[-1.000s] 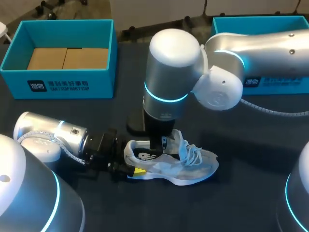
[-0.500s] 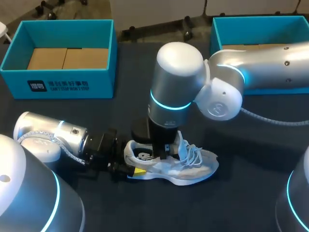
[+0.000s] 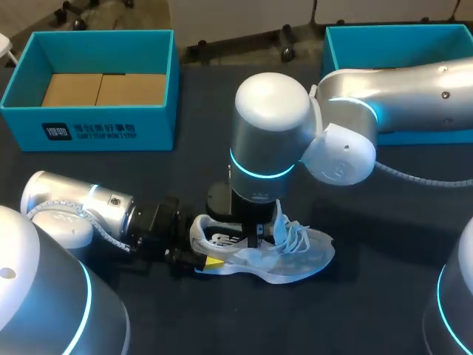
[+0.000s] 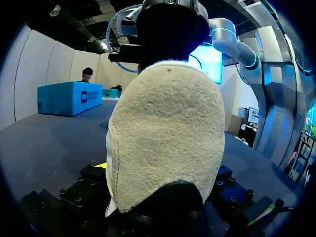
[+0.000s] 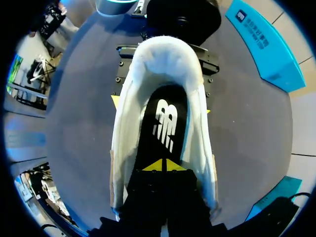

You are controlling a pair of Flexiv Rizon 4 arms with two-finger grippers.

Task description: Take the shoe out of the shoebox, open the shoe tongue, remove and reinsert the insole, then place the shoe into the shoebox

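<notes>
Two blue boxes, one at the left (image 3: 89, 126) and one at the right (image 3: 347, 37), sit at the back of a dark table (image 3: 384, 222), well apart from the white shoe (image 3: 295, 259) near its front. The right arm (image 3: 270, 140) hides the shoe's middle. The left gripper (image 3: 199, 244) clamps the heel. The right gripper (image 5: 163, 165) has its tips closed together on the insole (image 5: 163, 123).

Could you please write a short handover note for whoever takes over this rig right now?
Left gripper: fingers shut on the shoe at the heel, steadying it on the table.
Right gripper: fingers shut, tips down in the shoe opening over the insole; contact cannot be told.
Things: the shoe stands between the left shoebox and the right shoebox, nearer the robot; the insole lies inside the shoe.
Done: shoe is out of the box.
Left: unclear whether the insole has been out yet. Check, finish removing and reinserting it, then box the shoe.
</notes>
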